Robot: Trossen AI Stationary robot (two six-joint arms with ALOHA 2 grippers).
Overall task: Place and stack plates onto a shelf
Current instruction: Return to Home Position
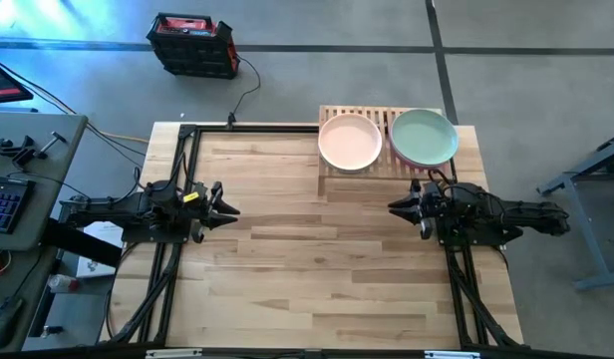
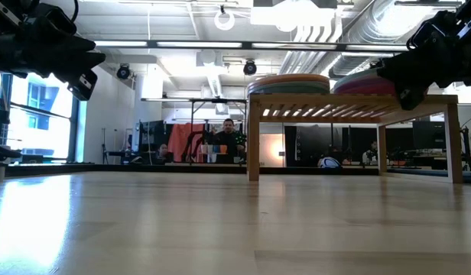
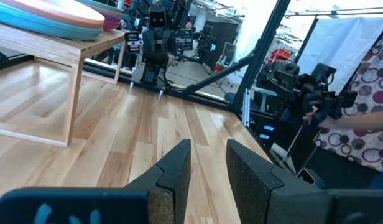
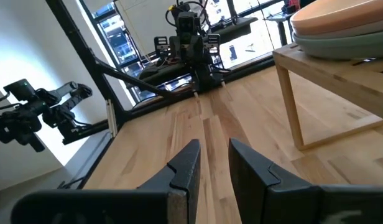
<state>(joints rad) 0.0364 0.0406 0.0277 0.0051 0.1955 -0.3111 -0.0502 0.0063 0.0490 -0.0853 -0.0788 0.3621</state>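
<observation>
The shelf (image 1: 330, 114) of light wooden slats stands on its legs at the table's far right part. It carries two stacks of plates: the left stack (image 1: 349, 142) has a pale pink plate on top, the right stack (image 1: 425, 137) a sage one. In the low view both stacks (image 2: 289, 82) rest on the shelf top (image 2: 350, 101). My left gripper (image 1: 232, 207) hovers over the table's left part, narrowly open and holding nothing (image 3: 208, 146). My right gripper (image 1: 392, 207) hovers just near of the shelf, also narrowly open and holding nothing (image 4: 214, 144).
Bare butcher-block tabletop (image 1: 307, 259) lies between the two arms. Black frame rails (image 1: 182, 160) run along the table's left and far edges. A black crate (image 1: 192, 42) sits on the floor beyond the far edge. People (image 2: 229, 137) sit in the room behind.
</observation>
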